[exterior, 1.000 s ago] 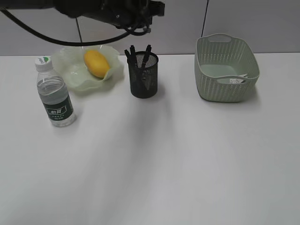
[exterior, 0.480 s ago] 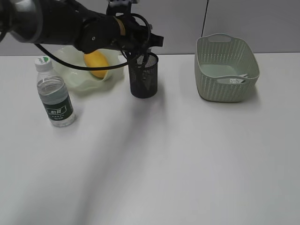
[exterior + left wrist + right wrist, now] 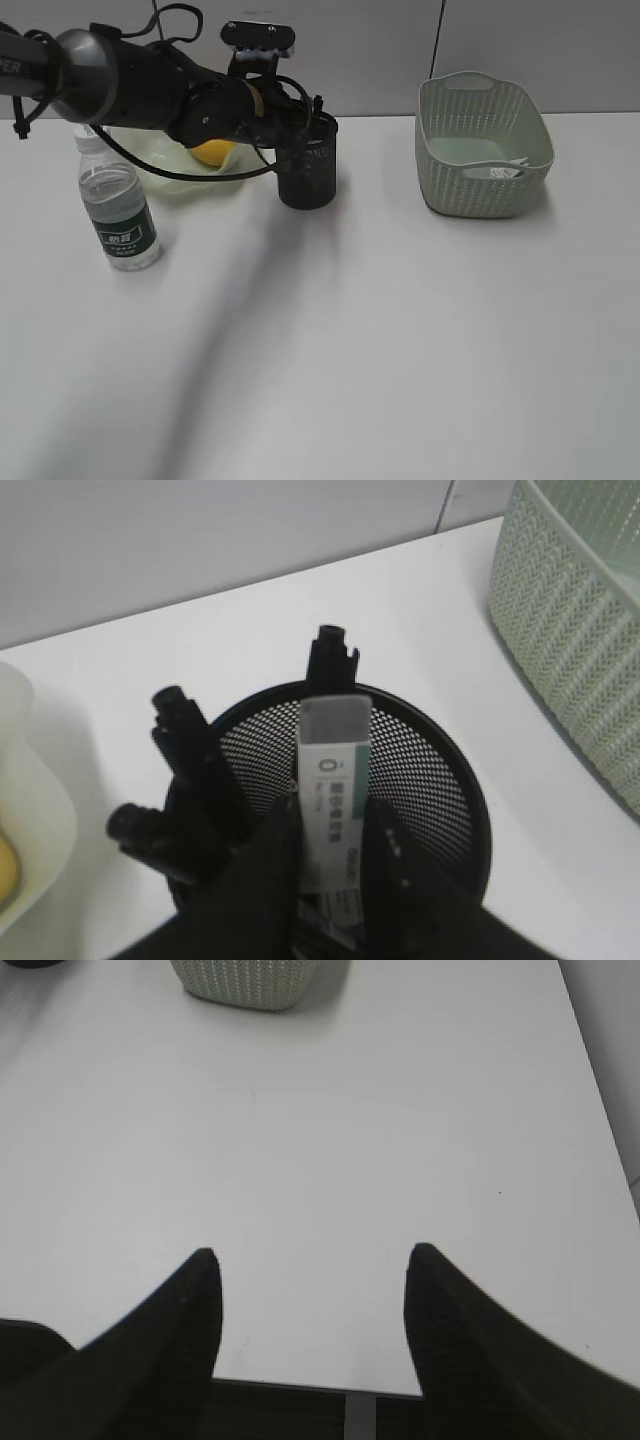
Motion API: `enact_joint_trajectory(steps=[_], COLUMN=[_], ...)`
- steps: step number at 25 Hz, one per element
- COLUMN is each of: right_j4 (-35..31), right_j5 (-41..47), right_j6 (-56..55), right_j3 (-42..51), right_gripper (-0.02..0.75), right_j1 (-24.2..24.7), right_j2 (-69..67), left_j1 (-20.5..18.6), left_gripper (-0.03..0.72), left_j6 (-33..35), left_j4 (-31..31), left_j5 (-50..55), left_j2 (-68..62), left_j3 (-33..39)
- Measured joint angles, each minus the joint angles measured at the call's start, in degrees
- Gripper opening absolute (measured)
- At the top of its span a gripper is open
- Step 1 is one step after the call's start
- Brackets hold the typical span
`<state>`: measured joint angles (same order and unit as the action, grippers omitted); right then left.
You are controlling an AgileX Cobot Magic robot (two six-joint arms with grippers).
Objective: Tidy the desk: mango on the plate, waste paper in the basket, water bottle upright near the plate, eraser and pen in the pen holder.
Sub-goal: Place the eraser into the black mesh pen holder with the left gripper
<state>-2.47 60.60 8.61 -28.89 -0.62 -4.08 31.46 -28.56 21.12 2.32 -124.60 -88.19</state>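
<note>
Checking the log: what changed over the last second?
The left arm swung down from the top edge; its left gripper, shut on the eraser, now sits over the pen holder. Bottle, mango, plate, basket unmoved.

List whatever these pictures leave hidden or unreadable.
- Exterior view: left pincer and the eraser it holds, hidden behind the arm and the pen holder.
- Exterior view: mango and plate, mostly covered by the arm.
- Left wrist view: eraser print, too blurred to read.
- Exterior view: waste paper in the basket, mostly behind its wall.
</note>
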Motion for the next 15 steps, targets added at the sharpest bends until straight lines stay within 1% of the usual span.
enact_joint_trajectory(steps=[2,3,5,7,8,9,11,15], right_j4=[0.0,0.0,0.0,0.0,0.0,0.0,0.0,0.0], right_j5=[0.0,0.0,0.0,0.0,0.0,0.0,0.0,0.0], right_j6=[0.0,0.0,0.0,0.0,0.0,0.0,0.0,0.0], right_j3=[0.0,0.0,0.0,0.0,0.0,0.0,0.0,0.0], right_gripper=[0.465,0.465,0.465,0.465,0.465,0.465,0.465,0.465], right_j1=[0.0,0.0,0.0,0.0,0.0,0.0,0.0,0.0], right_j2=[0.0,0.0,0.0,0.0,0.0,0.0,0.0,0.0], left_j1=[0.0,0.0,0.0,0.0,0.0,0.0,0.0,0.0], left_gripper=[0.139,0.155,0.249,0.398,0.458,0.493,0.528,0.519], left_j6=[0.0,0.0,0.1,0.1,0.1,0.1,0.1,0.1], left_j4=[0.0,-0.1,-0.3,-1.6,-2.1,-2.3,-2.5,-2.6], left_j5=[0.1,0.1,0.1,0.1,-0.2,-0.6,-0.7,-0.4], left_j2=[0.0,0.0,0.0,0.1,0.4,0.6,1.7,5.7], left_j3=[0.0,0.0,0.0,0.0,0.0,0.0,0.0,0.0])
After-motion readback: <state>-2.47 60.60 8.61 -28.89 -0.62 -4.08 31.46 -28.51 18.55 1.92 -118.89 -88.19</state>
